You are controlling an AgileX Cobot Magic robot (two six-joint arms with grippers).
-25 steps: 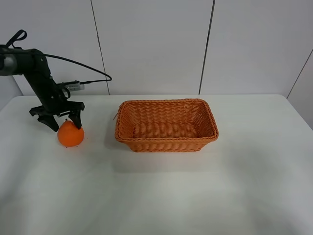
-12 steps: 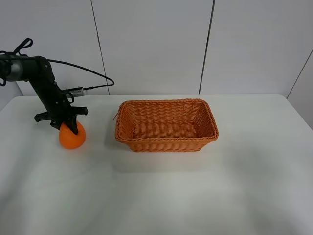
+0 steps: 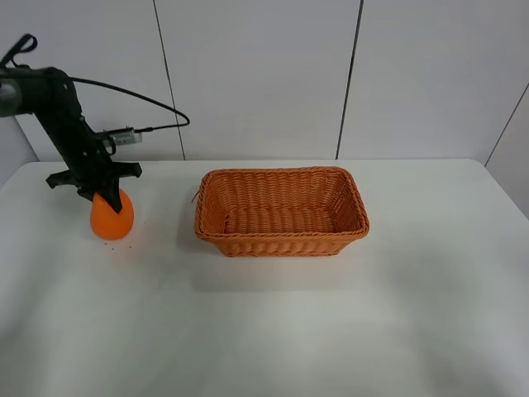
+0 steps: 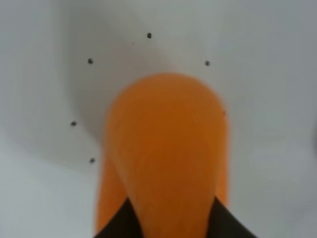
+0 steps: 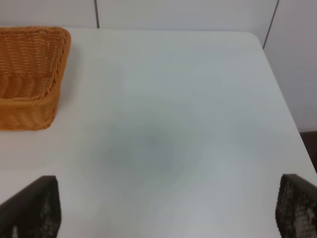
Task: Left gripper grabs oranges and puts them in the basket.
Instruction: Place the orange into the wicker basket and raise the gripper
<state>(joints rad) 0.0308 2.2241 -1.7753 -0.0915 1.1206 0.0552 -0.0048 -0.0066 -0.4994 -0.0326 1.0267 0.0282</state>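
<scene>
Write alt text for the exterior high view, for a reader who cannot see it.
The left gripper grips an orange at the left of a white table. An empty wicker basket stands mid-table, apart from the orange.

left gripper (image 3: 105,197) went from splayed over the orange (image 3: 111,218) to clamped on it; orange now lifted slightly, shifted toward table (image 3: 273,331) left edge.

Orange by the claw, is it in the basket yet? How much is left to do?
Not yet. Done: the left gripper is shut on the orange. In hand: the orange looks lifted just off the table, though that is hard to tell. Left: carry it over to the basket, which holds nothing, and let go.
</scene>
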